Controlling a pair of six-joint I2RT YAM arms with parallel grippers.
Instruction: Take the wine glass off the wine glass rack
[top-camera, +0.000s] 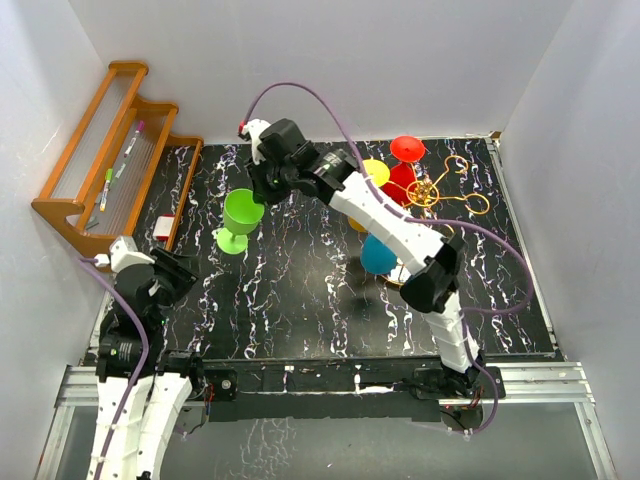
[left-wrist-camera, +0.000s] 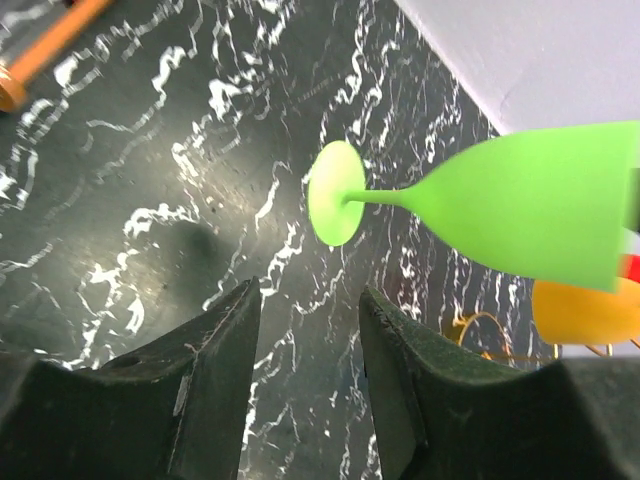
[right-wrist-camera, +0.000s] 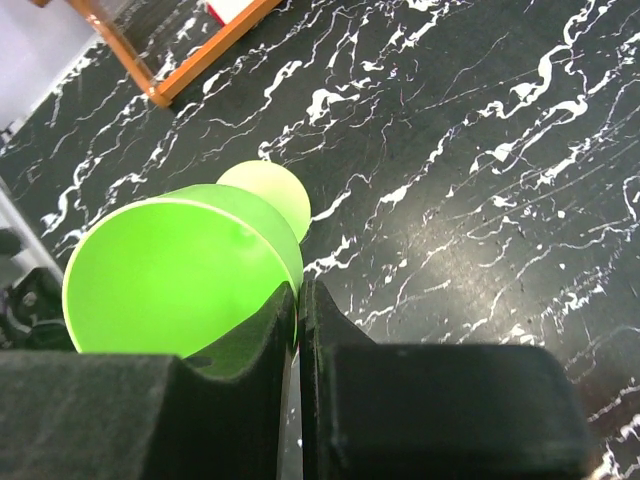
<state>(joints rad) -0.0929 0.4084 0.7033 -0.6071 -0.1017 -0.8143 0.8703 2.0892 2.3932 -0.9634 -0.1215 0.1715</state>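
Our right jaws are pinched shut on the rim of the green wine glass (top-camera: 241, 212), at ten o'clock on the tabletop (top-camera: 300, 300), well apart from the wine glass rack (top-camera: 437, 193) at two o'clock. Our left jaws stand parted, holding nothing.

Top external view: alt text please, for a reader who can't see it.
The right gripper grips a green wine glass by its rim, left of the gold wire rack, where red, yellow and blue glasses cluster. The left gripper sits empty near the wooden shelf.
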